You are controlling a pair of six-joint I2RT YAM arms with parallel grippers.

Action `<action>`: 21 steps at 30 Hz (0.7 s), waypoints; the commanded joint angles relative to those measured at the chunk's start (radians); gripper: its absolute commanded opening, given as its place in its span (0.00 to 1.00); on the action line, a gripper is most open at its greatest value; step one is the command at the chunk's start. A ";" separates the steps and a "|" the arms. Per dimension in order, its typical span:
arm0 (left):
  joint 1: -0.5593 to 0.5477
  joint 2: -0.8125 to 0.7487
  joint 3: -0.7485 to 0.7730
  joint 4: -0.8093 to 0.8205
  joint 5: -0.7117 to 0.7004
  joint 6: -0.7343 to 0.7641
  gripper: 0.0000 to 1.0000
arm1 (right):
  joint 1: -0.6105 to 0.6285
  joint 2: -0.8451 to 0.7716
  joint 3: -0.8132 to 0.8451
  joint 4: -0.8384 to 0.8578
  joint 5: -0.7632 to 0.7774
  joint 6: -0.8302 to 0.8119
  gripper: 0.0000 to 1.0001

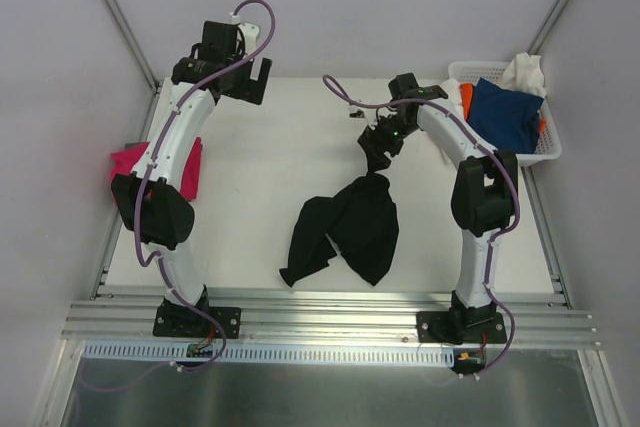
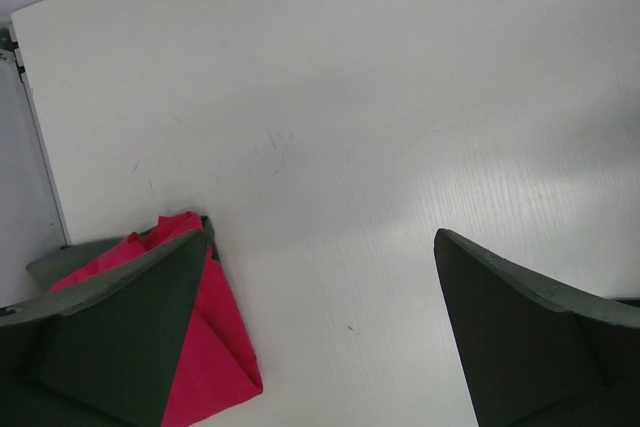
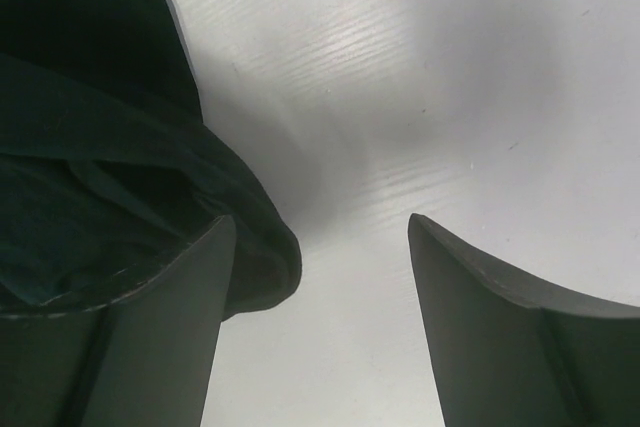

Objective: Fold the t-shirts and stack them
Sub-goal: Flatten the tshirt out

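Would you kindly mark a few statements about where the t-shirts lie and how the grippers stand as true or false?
1. The black t-shirt lies crumpled near the middle of the table. True.
2. The pink t-shirt is in the basket. False: it lies at the table's left edge.
3. The left gripper is open and empty. True.
4. The blue t-shirt is spread flat on the table. False: it sits in the basket at the far right corner.
5. The right gripper is shut tight. False: its fingers stand apart with bare table between them, black cloth beside one.
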 commanded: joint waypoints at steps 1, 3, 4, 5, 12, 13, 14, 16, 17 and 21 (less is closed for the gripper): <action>-0.001 0.003 0.014 -0.001 -0.024 -0.014 0.99 | 0.010 -0.007 0.032 0.024 -0.075 -0.029 0.73; -0.001 0.004 0.017 -0.001 -0.020 -0.012 0.99 | 0.013 -0.005 0.041 0.003 -0.090 -0.022 0.70; -0.001 0.006 0.017 -0.001 -0.021 -0.014 0.99 | 0.014 -0.001 0.050 -0.011 -0.095 -0.022 0.69; -0.001 0.007 0.017 -0.001 -0.023 -0.014 0.99 | 0.016 0.001 0.065 -0.044 -0.106 -0.026 0.69; -0.001 -0.003 0.007 -0.002 -0.030 -0.017 0.99 | 0.022 -0.002 0.081 -0.143 -0.130 -0.059 0.69; -0.001 -0.005 0.005 -0.001 -0.032 -0.017 0.99 | 0.022 -0.002 0.081 -0.158 -0.135 -0.067 0.69; -0.001 -0.010 0.003 -0.001 -0.035 -0.019 0.99 | 0.023 0.002 0.081 -0.181 -0.142 -0.072 0.69; -0.001 -0.014 0.000 0.001 -0.037 -0.020 0.99 | 0.025 0.008 0.084 -0.218 -0.142 -0.091 0.68; -0.001 -0.019 -0.003 0.001 -0.037 -0.020 0.99 | 0.026 0.018 0.079 -0.227 -0.141 -0.098 0.69; -0.001 -0.031 -0.010 0.001 -0.043 -0.020 0.99 | 0.026 0.034 0.062 -0.226 -0.133 -0.104 0.67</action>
